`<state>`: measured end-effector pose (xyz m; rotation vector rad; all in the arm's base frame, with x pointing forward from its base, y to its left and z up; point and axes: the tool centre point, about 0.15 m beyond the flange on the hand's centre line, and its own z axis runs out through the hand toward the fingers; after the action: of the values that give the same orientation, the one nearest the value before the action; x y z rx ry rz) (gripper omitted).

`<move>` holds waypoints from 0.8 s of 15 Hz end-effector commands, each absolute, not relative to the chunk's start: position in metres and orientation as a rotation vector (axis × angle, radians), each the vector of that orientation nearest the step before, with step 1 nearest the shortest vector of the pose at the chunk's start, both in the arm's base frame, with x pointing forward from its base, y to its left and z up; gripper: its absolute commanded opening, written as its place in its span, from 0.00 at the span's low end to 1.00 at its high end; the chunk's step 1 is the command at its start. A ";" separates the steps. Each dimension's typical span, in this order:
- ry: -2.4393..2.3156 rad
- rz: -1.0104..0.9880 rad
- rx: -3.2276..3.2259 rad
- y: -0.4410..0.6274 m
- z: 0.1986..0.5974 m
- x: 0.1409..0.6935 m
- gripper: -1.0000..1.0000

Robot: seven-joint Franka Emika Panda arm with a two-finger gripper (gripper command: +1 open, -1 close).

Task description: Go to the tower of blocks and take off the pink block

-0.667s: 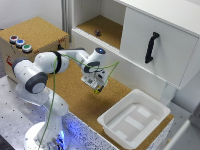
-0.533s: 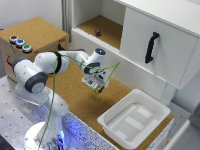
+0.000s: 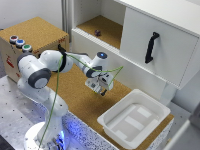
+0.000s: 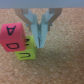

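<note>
The gripper (image 4: 41, 41) points straight down at the cork mat (image 4: 60, 65). In the wrist view its two pale blue fingers (image 4: 35, 26) lie pressed together from base to tip, with no gap and nothing between them, so the gripper is closed and empty. The fingertips hang just beside the tower of blocks (image 4: 19, 42) and appear not to touch it.

The tower consists of two small cubes. The pink block (image 4: 12, 36) sits on top, rotated slightly against the yellow block (image 4: 26, 51) beneath it, so that part of the yellow block shows past the pink one. Both carry dark letters. The pink block lies to one side of the closed fingers, not under them, which suggests the arm has arrived at the tower but is not yet aligned for a grasp.

In the exterior view the gripper (image 3: 102, 88) hangs low over the cork mat (image 3: 80, 95), between the white cabinet (image 3: 150, 35) and the arm's base. The tower is too small to make out there. The white bin (image 3: 134, 119) stands near the gripper, toward the exterior view's right. A small dark object (image 3: 97, 33) rests in the cabinet's open compartment, well apart from the gripper.

Judgement: the next move calls for parting the fingers, then centring them around the pink block alone. A low grasp could catch the yellow block.
</note>
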<state>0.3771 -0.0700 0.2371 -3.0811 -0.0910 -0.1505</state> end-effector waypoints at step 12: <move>-0.249 0.008 -2.967 0.045 0.266 0.317 1.00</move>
<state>0.3285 0.0393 0.2637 -2.9415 -0.3192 0.0690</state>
